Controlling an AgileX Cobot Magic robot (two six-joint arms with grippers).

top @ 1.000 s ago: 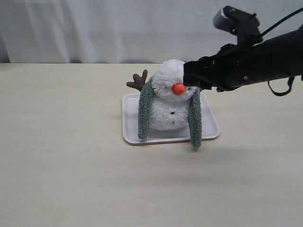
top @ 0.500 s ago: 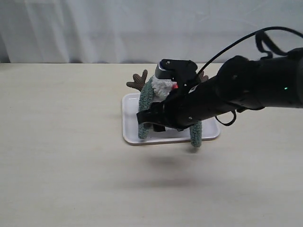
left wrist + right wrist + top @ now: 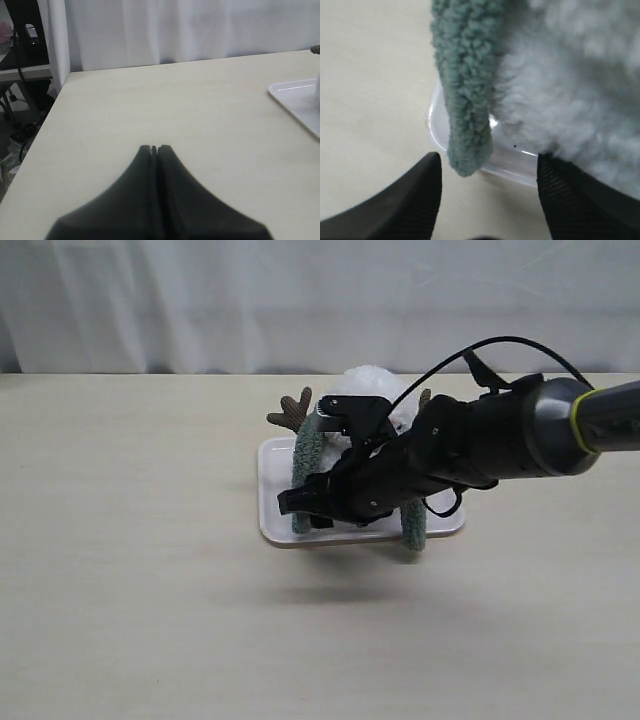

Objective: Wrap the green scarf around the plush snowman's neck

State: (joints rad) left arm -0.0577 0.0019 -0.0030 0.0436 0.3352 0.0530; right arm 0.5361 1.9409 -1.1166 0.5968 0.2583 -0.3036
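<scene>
The plush snowman stands on a white tray; my right arm hides most of its face and body. The green scarf is draped over its neck, one end hanging down each side, the other end reaching over the tray's front rim. My right gripper has reached across the front, low by the left-hanging end. In the right wrist view that gripper is open, the scarf end hanging just ahead of the gap, untouched, beside the snowman's body. My left gripper is shut and empty over bare table.
A brown twig arm sticks out behind the left scarf end. The tray's corner shows at the edge of the left wrist view, far from that gripper. The table's edge and a white curtain lie beyond.
My right arm swung from beside the snowman's head down across its front to the left-hanging scarf end, and its jaws opened wider. The scarf and snowman have not moved.
</scene>
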